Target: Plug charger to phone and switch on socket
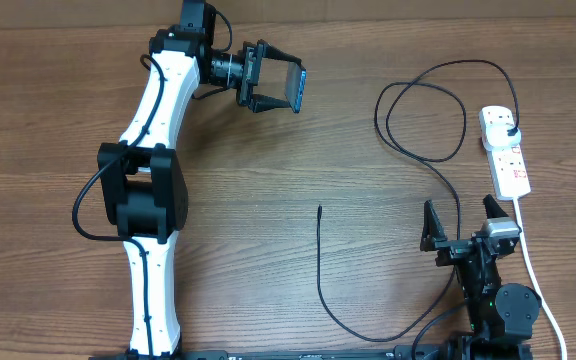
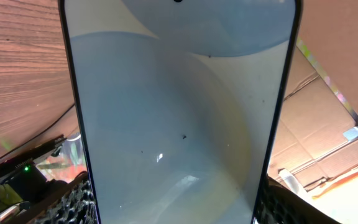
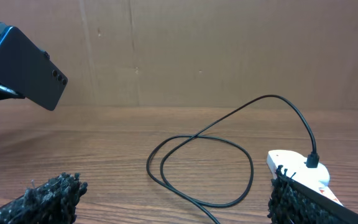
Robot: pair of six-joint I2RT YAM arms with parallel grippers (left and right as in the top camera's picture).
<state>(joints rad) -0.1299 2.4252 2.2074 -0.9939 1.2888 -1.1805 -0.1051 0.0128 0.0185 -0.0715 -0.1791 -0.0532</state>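
Observation:
The phone (image 1: 295, 88) is held off the table at the far middle, gripped across its edges by my left gripper (image 1: 271, 88). Its pale blue screen (image 2: 179, 112) fills the left wrist view, with a finger (image 2: 73, 200) against each side. The charger (image 1: 423, 110), a thin black cable, is plugged into the white socket (image 1: 505, 150) at the right. It loops on the table and ends at a free tip (image 1: 319, 209) near the middle. My right gripper (image 1: 461, 222) stands open at the front right with nothing between its fingers (image 3: 48, 198). The cable loop (image 3: 197, 168) lies ahead of it.
The socket's thick white cord (image 1: 533, 262) runs down the right side past my right arm. The black cable curves along the front edge (image 1: 368, 335). A cardboard wall (image 3: 229, 50) stands behind the table.

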